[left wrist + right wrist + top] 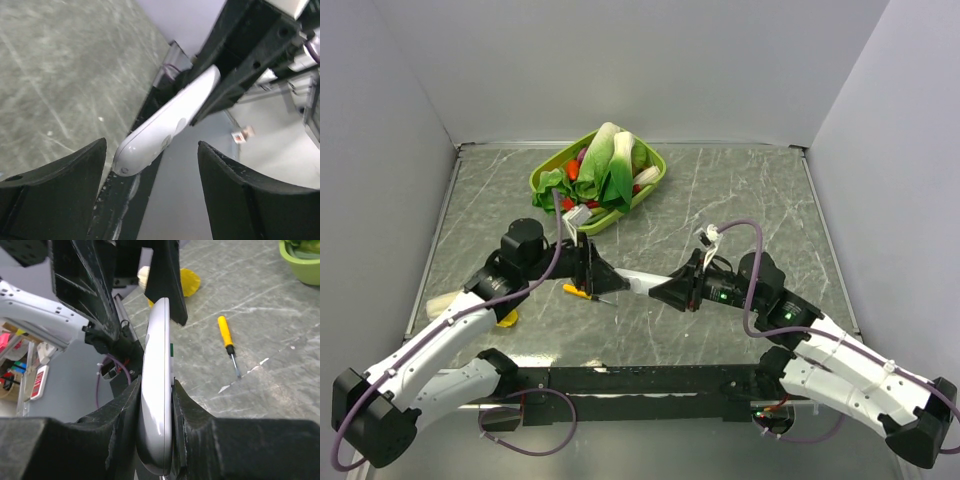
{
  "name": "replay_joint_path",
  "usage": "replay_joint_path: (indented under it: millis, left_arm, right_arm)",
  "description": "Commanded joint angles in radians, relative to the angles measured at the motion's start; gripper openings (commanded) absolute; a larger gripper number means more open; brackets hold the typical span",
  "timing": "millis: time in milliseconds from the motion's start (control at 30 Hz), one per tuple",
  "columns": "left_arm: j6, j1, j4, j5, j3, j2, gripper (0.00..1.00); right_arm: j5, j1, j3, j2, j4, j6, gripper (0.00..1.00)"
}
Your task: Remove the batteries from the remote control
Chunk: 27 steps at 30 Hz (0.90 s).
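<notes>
Far right of the remote control (636,282) I've got bare marble to swing through. The left side's tight: my left gripper (610,277) straddles its tip, fingers wide apart. The screwdriver (588,294) lies just near-left of it, and the veggie basket (660,172) blocks the far-left.

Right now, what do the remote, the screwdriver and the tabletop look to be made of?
The remote control looks like smooth glossy white plastic, given its soft highlights. The screwdriver has a yellow handle, probably plastic, and a thin shaft, likely metal. The table is grey-green with white veins: stone or a marble-look laminate, I cannot tell.
</notes>
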Motion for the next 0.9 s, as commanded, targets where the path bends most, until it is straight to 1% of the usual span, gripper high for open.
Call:
replay_joint_path:
  millis: [0,67,100,167,200,233,300,467,500,567,600,667,700,733,767,800,833,867]
  left_arm:
    - [-0.049,0.001,0.171,0.150,-0.051,-0.010,0.78]
    - [-0.081,0.001,0.201,0.151,-0.066,-0.001,0.78]
    - [-0.097,0.001,0.254,0.168,-0.087,0.001,0.78]
    - [-0.157,0.001,0.308,0.188,-0.109,0.013,0.77]
    - [-0.176,-0.001,0.367,0.196,-0.132,0.015,0.76]
    - [-0.213,-0.001,0.392,0.207,-0.141,0.016,0.75]
    - [-0.239,-0.002,0.440,0.204,-0.164,0.012,0.74]
    - [-0.252,-0.020,0.463,0.170,-0.186,0.013,0.71]
    - [-0.261,-0.024,0.483,0.171,-0.192,0.019,0.68]
    - [-0.289,-0.034,0.529,0.171,-0.202,0.039,0.66]
    - [-0.293,-0.036,0.535,0.168,-0.206,0.045,0.61]
    - [-0.296,-0.039,0.546,0.162,-0.207,0.061,0.48]
    - [-0.298,-0.039,0.544,0.156,-0.207,0.065,0.35]
    - [-0.292,-0.040,0.540,0.150,-0.207,0.067,0.27]
    - [-0.292,-0.040,0.529,0.141,-0.212,0.067,0.19]
    - [-0.287,-0.040,0.520,0.110,-0.215,0.067,0.07]
    - [-0.286,-0.040,0.514,0.093,-0.221,0.064,0.03]
    - [-0.287,-0.040,0.512,0.073,-0.236,0.058,0.01]
  right_arm:
    - [-0.052,-0.012,0.013,-0.037,0.081,-0.007,0.02]
    - [-0.067,-0.015,0.019,-0.036,0.078,-0.008,0.02]
    - [-0.081,-0.021,0.019,-0.034,0.082,-0.008,0.02]
    - [-0.119,-0.025,0.021,-0.026,0.091,-0.001,0.03]
    - [-0.127,-0.033,0.019,-0.023,0.093,0.004,0.03]
    - [-0.130,-0.036,0.019,-0.025,0.099,0.007,0.03]
    - [-0.153,-0.050,0.012,-0.019,0.114,0.019,0.04]
    - [-0.205,-0.074,0.013,0.017,0.117,0.031,0.06]
    - [-0.226,-0.078,0.012,0.023,0.127,0.034,0.06]
    - [-0.240,-0.087,0.007,0.036,0.133,0.041,0.07]
    - [-0.254,-0.088,0.007,0.041,0.136,0.042,0.07]
    - [-0.259,-0.100,0.005,0.053,0.130,0.045,0.09]
    - [-0.259,-0.107,0.004,0.055,0.124,0.045,0.10]
    - [-0.251,-0.113,0.002,0.056,0.115,0.048,0.11]
    - [-0.244,-0.125,0.002,0.053,0.104,0.051,0.16]
    - [-0.230,-0.131,0.002,0.052,0.093,0.051,0.20]
    - [-0.189,-0.137,0.008,0.044,0.047,0.050,0.25]
    - [-0.150,-0.140,0.016,0.038,0.015,0.047,0.40]
